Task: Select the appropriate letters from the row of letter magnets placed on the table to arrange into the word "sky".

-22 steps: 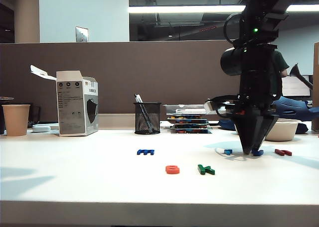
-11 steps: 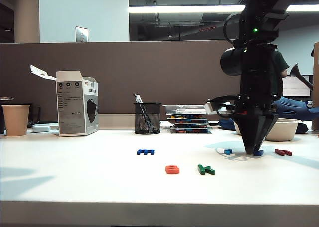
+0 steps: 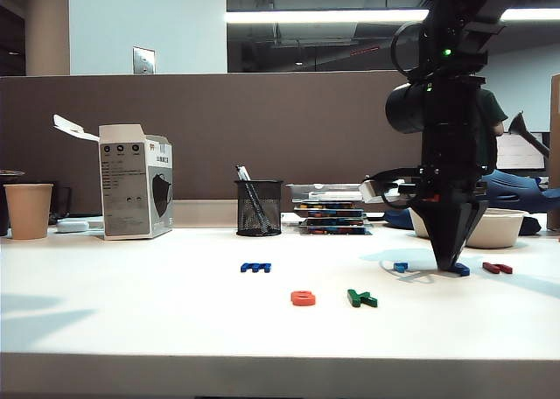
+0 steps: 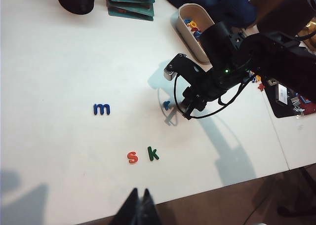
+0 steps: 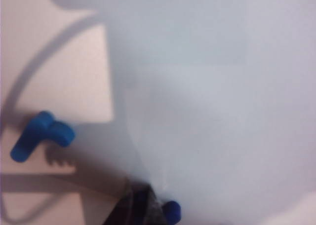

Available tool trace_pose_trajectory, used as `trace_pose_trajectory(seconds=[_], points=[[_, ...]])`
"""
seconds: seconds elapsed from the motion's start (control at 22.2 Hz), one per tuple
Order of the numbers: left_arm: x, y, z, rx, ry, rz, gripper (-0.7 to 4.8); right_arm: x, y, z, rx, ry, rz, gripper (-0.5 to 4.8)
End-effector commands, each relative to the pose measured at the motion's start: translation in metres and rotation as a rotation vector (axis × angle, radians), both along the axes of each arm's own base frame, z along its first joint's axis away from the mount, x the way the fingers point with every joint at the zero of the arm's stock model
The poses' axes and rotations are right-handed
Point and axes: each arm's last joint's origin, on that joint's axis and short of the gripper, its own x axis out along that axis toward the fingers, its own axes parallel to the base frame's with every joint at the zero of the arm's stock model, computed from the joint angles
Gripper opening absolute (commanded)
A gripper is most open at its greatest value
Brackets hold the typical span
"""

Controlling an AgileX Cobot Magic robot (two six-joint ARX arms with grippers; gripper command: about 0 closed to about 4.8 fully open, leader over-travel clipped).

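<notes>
Right pincer (image 3: 451,264) points straight down near the bench's (image 3: 157,311) far right edge, jaws closed on the dark blue forked letter (image 5: 171,211) (mostly hidden). Left pincer (image 4: 138,205) hangs high over the near edge, jaws together, holding nothing.

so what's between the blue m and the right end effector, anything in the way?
Only the light blue r lies between the blue m and the right end effector; the rest is bare white table, clearest in the left wrist view.

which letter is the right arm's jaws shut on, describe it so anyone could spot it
On the white table, find the right gripper pointing straight down near the beige bowl. The small dark blue letter sits at its tip, between a light blue letter and a dark red one.
</notes>
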Motion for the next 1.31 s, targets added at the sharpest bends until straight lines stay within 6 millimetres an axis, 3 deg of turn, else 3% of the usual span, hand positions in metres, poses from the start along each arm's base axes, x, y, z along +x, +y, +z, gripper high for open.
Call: trace_pose_trajectory(seconds=[0.05,0.41,1.31], points=[[0.0,0.001,0.001,-0.006,-0.012,0.002,-0.05,-0.002,-0.001,-0.007,-0.02,0.03,-0.002,-0.07],[0.0,0.001,0.001,-0.006,-0.012,0.002,-0.05,-0.008,-0.001,-0.007,0.013,0.106,-0.017,-0.07],[0.0,0.001,0.001,-0.006,-0.012,0.002,-0.05,-0.026,0.03,-0.005,0.067,0.211,-0.086,-0.07]])
